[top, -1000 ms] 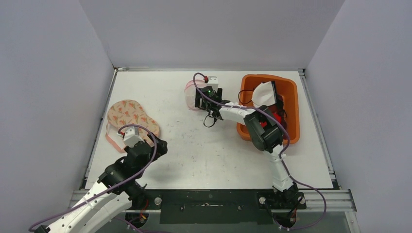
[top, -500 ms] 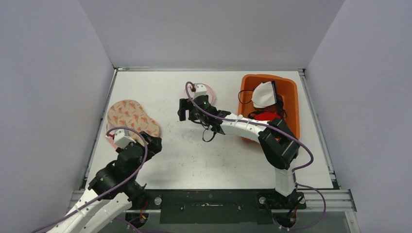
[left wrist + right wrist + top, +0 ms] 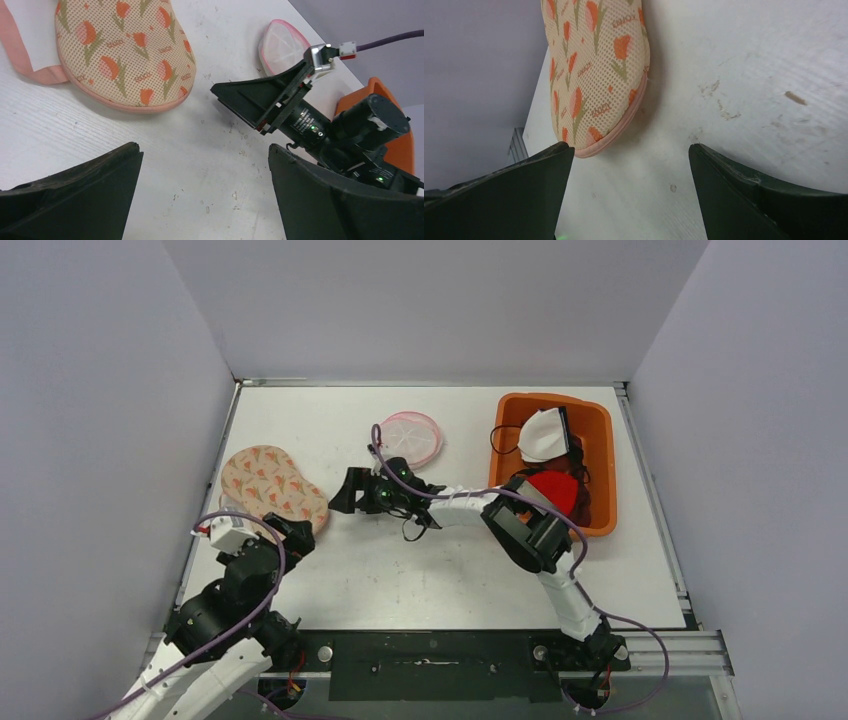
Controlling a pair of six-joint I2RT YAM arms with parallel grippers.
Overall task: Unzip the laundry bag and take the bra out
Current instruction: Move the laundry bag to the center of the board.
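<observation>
The laundry bag (image 3: 272,483) is a peanut-shaped cream mesh pouch with orange tulips and pink trim, lying flat and closed at the table's left. It also shows in the left wrist view (image 3: 120,50) and the right wrist view (image 3: 594,70). No bra shows; I cannot see inside the bag. My right gripper (image 3: 343,496) is open and empty, just right of the bag's near end, with the bag edge ahead of its jaws (image 3: 631,190). My left gripper (image 3: 295,532) is open and empty, just near of the bag, over bare table (image 3: 205,195).
A round pink-rimmed mesh pouch (image 3: 412,437) lies at the back middle. An orange bin (image 3: 603,445) at the right holds a white garment (image 3: 545,435) and a red one (image 3: 552,490). Grey walls close in the table on three sides.
My right gripper left the round pink pouch and swung left and nearer, ending beside the tulip bag. My left arm rose a little and shifted slightly left.
</observation>
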